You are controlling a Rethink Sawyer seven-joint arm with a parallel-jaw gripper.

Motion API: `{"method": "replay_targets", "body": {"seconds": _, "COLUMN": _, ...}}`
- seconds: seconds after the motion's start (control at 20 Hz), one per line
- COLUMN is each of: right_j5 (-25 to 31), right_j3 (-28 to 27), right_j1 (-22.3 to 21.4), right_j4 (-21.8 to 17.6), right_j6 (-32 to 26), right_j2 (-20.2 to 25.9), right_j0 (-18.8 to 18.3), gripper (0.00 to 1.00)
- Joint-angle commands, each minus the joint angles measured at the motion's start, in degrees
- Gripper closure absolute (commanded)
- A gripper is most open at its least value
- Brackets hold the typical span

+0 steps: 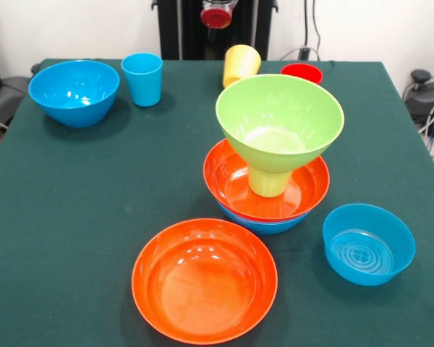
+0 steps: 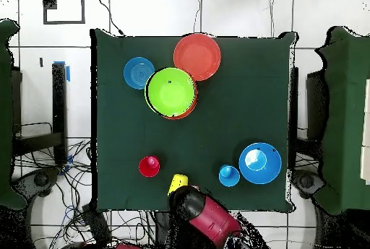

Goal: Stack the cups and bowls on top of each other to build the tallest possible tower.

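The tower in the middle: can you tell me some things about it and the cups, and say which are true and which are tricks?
1. The green bowl tops the tower. True.
2. The green bowl sits on a red cup. False: it rests on an upright yellow cup.
3. The blue cup is on the tower. False: it stands on the table, beside a blue bowl.
4. A wide orange bowl lies apart from the tower. True.
5. The other yellow cup is tilted. True.

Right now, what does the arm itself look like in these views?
Overhead, the arm is a thick rounded link in glossy red with black sections at its joints. The front view shows only a red round cap on a clear, silvery housing at the top edge. No markings readable; fingers not visible.
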Motion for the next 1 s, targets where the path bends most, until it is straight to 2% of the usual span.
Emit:
{"method": "replay_targets", "body": {"seconds": 0.05, "right_j5": 6.6, "right_j3": -14.8, "right_j1": 1.8, "right_j4": -4.2, "right_j6": -3.7, "right_j2": 1.5, "right_j0": 0.6, "gripper": 1.00}}
{"method": "replay_targets", "body": {"seconds": 0.3, "right_j5": 11.8, "right_j3": -21.9, "right_j1": 3.3, "right_j4": -7.5, "right_j6": -4.8, "right_j2": 0.0, "right_j0": 1.9, "gripper": 1.00}}
{"method": "replay_targets", "body": {"seconds": 0.45, "right_j5": 13.5, "right_j3": -25.3, "right_j1": 4.6, "right_j4": -9.0, "right_j6": -5.1, "right_j2": 1.4, "right_j0": 0.8, "gripper": 1.00}}
{"method": "replay_targets", "body": {"seconds": 0.7, "right_j5": 13.9, "right_j3": -26.8, "right_j1": 4.8, "right_j4": -10.4, "right_j6": -4.4, "right_j2": 2.6, "right_j0": -0.3, "gripper": 1.00}}
{"method": "replay_targets", "body": {"seconds": 1.0, "right_j5": 17.9, "right_j3": -28.6, "right_j1": 3.5, "right_j4": -11.3, "right_j6": -3.7, "right_j2": 2.6, "right_j0": -0.2, "gripper": 1.00}}
